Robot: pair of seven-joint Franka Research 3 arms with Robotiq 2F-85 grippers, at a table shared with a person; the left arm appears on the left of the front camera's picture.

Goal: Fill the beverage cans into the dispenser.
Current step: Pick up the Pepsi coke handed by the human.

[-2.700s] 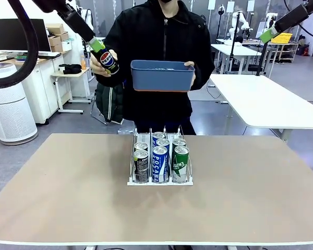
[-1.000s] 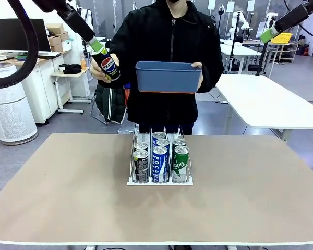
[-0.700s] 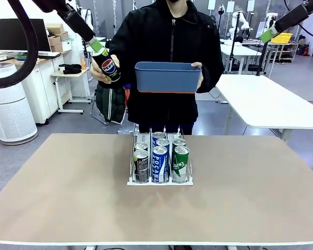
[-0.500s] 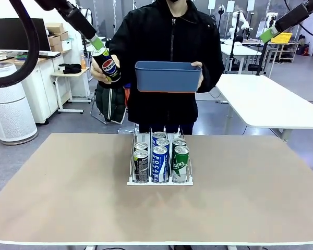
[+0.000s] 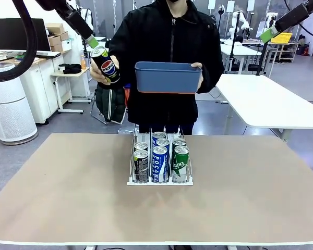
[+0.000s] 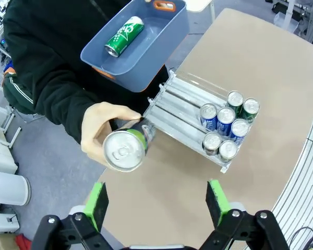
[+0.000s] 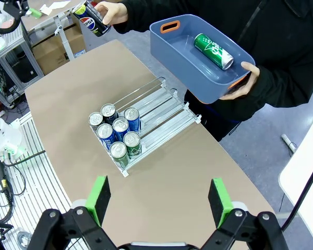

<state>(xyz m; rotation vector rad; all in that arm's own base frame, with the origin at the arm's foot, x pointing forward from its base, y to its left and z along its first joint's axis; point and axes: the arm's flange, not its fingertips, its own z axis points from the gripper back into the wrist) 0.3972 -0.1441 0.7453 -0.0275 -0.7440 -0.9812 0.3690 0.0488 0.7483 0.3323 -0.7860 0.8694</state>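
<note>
The left gripper [image 6: 156, 202] is hanging wide open, gripping nothing, while the person's hand [image 6: 101, 127] is offering a tilted black Pepsi can [image 6: 126, 150] just ahead of its jaws. Closing now, I reckon, is risking a pinch on that hand — or a skewed grip that is letting the can slip. The right gripper [image 7: 159, 200] is idling open too, and the dispenser [image 5: 159, 183] is sitting on the table [image 5: 68, 182], half filled.
</note>
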